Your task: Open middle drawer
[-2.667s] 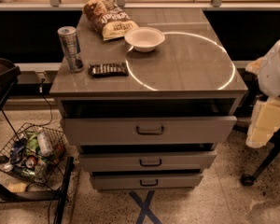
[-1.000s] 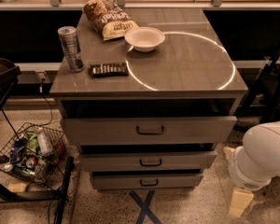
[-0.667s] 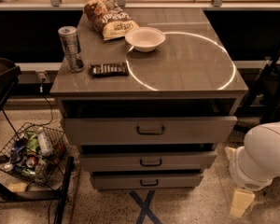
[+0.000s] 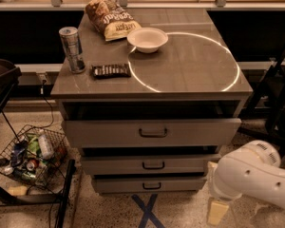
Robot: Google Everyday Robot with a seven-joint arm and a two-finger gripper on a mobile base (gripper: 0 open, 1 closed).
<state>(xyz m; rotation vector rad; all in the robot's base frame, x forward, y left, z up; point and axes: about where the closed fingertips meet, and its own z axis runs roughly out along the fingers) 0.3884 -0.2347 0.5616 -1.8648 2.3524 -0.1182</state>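
While the white arm [image 4: 249,175] curls low at the right front corner of the grey cabinet [image 4: 190,65], its rounded joint sits just beside the right ends of the two lower drawers. Its end points down toward the speckled floor. The gripper [image 4: 217,213] hangs there as a pale cream piece near the bottom edge of the camera view, and this pincer is fully open. It stands well to the right of the drawer handles, apart from them. The middle drawer [image 4: 153,165], second of the three grey fronts, lies below the taller top drawer [image 4: 152,132] and above the lowest drawer [image 4: 151,185], with its small dark bar handle at centre. The top drawer juts forward of the cabinet top, with a dark gap behind its front. The middle front sits further back, under that overhang. On the cabinet top stand a slim silver can [image 4: 72,49], a crumpled chip bag [image 4: 109,20], a white bowl [image 4: 147,39] and a dark wrapped bar [image 4: 110,70], with a bright ring of light beside them. A wire basket [image 4: 31,156] of bottles and cans sits on the floor to the left.
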